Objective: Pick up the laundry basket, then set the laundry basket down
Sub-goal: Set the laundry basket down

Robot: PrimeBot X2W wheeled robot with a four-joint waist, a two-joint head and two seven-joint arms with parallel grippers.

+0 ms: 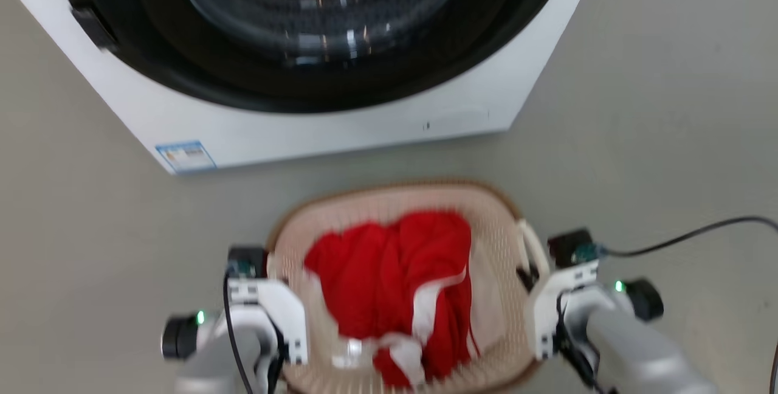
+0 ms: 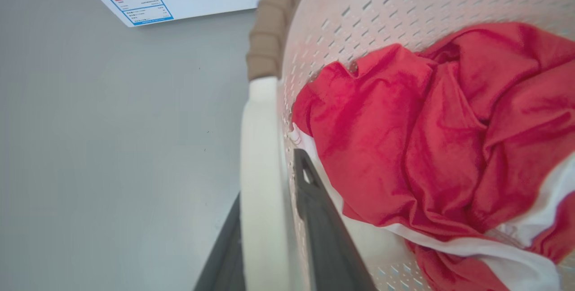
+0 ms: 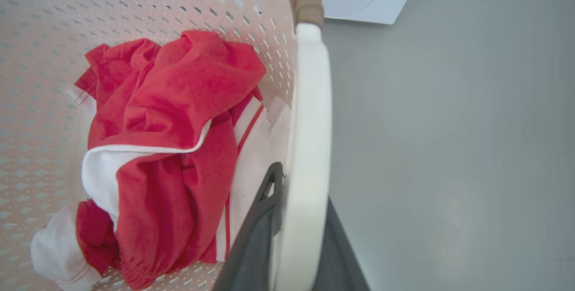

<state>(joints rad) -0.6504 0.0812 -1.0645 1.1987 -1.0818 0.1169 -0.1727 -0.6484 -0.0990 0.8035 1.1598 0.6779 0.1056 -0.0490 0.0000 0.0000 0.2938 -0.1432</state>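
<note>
The cream-white perforated plastic laundry basket (image 1: 486,217), rounded-rectangular with a brown rim, sits directly between the two tools. It is in front of the white front-loading washing machine (image 1: 340,132), over the grey floor (image 1: 656,138). A crumpled red and white garment (image 1: 389,272) lies inside it.

The left tool (image 2: 269,178) is pinching the left white loop handle (image 2: 260,147). One dark finger runs along the inner side against the perforated wall, the other along the outer side, and the handle bar is clamped between them. The right tool (image 3: 303,183) grips the right white loop handle (image 3: 310,102) the same way, with one finger inside the basket beside the garment's white edge and the other outside, over the floor. The head view is blurred, so it is hard to say whether the basket's base rests on the floor or hangs just above it.

In the head view the pale left forearm (image 1: 206,363) and pale right forearm (image 1: 638,351) rise from the bottom edge, leaning in toward each other. Their wrists flank the basket's near half, and the fingers point forward toward the washing machine. A small green light glows on the outer side of each wrist. A black cable (image 1: 687,236) trails from the right wrist toward the right edge. A blue-bordered label (image 1: 185,157) sits at the machine's lower left corner.
</note>
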